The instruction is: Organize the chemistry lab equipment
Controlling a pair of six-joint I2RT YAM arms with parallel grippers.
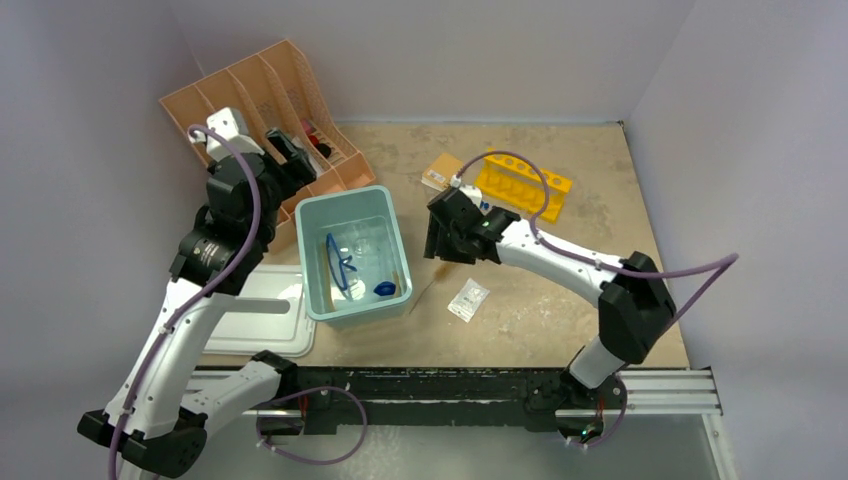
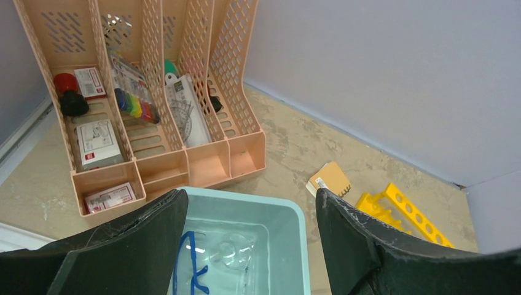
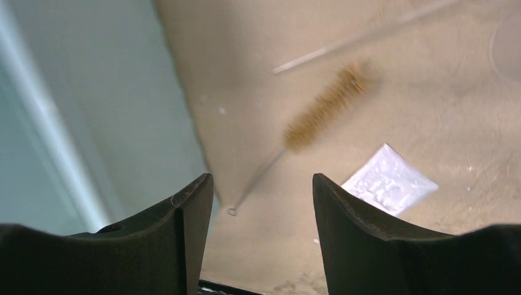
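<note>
The blue-rimmed goggles (image 1: 340, 262) lie in the pale teal tub (image 1: 392, 216), beside the clear cylinder, whose blue hexagonal base (image 1: 384, 289) shows. The left wrist view shows the goggles (image 2: 187, 265) and a clear glass piece (image 2: 231, 252) in the tub (image 2: 295, 215). A brush (image 3: 325, 106) with tan bristles and a thin wire stem lies on the table right of the tub (image 3: 92, 123); it is a faint line in the top view (image 1: 424, 292). My right gripper (image 1: 437, 245) (image 3: 263, 179) is open and empty above the brush's bristles. My left gripper (image 1: 300, 165) (image 2: 250, 195) is open and empty above the tub's far corner.
The peach file organiser (image 1: 250, 95) (image 2: 203, 166) stands at the back left with stationery in it. A yellow rack (image 1: 523, 183) (image 2: 402, 206) and a brown notebook (image 1: 441, 172) (image 2: 330, 178) lie at the back. A small clear bag (image 1: 468, 299) (image 3: 388, 181) lies near the brush. A white lid (image 1: 260, 310) lies left of the tub.
</note>
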